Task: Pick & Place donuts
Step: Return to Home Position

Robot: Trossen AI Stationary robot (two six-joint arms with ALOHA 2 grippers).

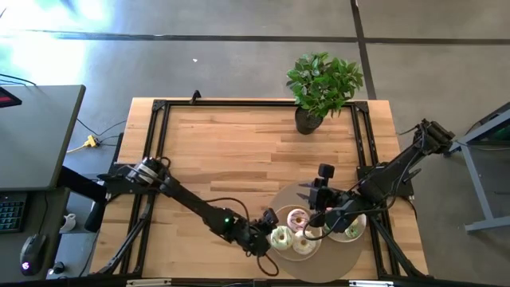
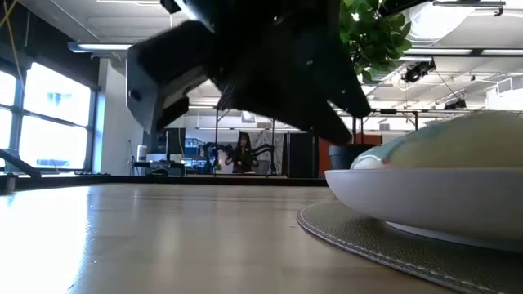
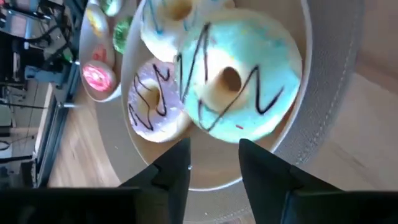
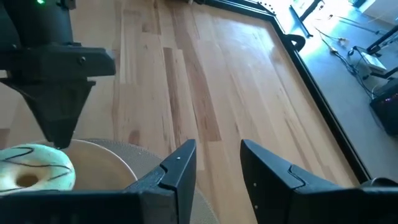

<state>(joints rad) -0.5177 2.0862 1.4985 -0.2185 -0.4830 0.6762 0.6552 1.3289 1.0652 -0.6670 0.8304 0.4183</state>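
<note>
In the left wrist view a large donut (image 3: 236,81) with pale blue icing and dark zigzag lines lies flat in a beige plate (image 3: 292,124). A lilac donut (image 3: 152,102) and a white donut (image 3: 166,15) lie beside it. My left gripper (image 3: 214,158) is open, its fingertips just short of the blue donut's rim and nothing between them. In the high view it (image 1: 271,232) stands at the plate's left side. My right gripper (image 4: 214,163) is open and bare, hovering above the plate's far side (image 1: 308,194). A second plate (image 1: 348,228) holds several small donuts (image 3: 96,76).
Both plates sit on a round grey mat (image 1: 319,261) at the table's near right. A potted plant (image 1: 323,86) stands at the far edge. A black frame (image 1: 159,151) borders the wooden top, with bare wood (image 1: 231,159) between. The low view shows the plate (image 2: 425,196) under a dark arm.
</note>
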